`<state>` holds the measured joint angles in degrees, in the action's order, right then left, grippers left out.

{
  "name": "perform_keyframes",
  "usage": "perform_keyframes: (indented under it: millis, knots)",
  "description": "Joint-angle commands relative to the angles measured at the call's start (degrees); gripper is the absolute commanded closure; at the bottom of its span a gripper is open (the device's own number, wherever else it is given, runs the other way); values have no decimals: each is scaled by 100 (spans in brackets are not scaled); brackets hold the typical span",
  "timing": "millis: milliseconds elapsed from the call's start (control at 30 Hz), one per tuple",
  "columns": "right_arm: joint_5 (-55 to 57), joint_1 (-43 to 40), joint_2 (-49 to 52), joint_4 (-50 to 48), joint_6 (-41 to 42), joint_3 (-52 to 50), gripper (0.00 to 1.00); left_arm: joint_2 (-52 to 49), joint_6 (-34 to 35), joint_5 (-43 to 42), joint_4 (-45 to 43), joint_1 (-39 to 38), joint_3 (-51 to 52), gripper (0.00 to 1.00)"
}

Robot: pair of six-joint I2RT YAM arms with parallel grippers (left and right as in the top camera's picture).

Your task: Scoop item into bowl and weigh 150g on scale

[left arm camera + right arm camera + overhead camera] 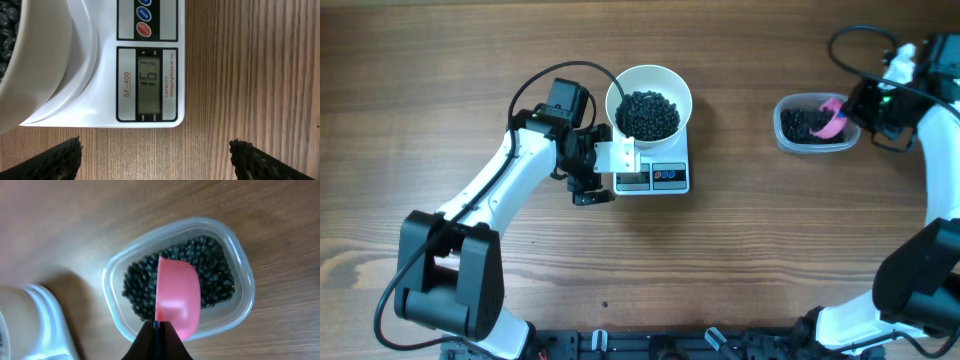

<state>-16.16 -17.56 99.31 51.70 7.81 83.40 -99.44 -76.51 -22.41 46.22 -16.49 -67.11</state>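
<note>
Right hand (156, 330) pinches pink scoop (177, 300), pointing ahead over item (216, 272).

Bare table (740, 230) separates scale (665, 178) from tub (785, 140); the left arm (495, 185) blocks the scale's left.

Overhead: straight down, far, whole brown wooden table (740, 270). My left wrist: close, down onto small white square scale (100, 65). My right wrist: close above clear plastic tub (241, 265). Overhead shares both.
</note>
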Motion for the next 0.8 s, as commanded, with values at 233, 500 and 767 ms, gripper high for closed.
perform_keyframes:
  millis: [233,500,767]
  knots:
    - [3386,1707,-168,44,-3106,190,96,-59,-107,-114,2,15,52,0]
    - [4223,2214,-168,-57,-3993,190,96,-59,-107,-114,2,15,52,0]
    - [2872,2020,-181,37,-3707,1307,96,-59,-107,-114,2,15,52,0]
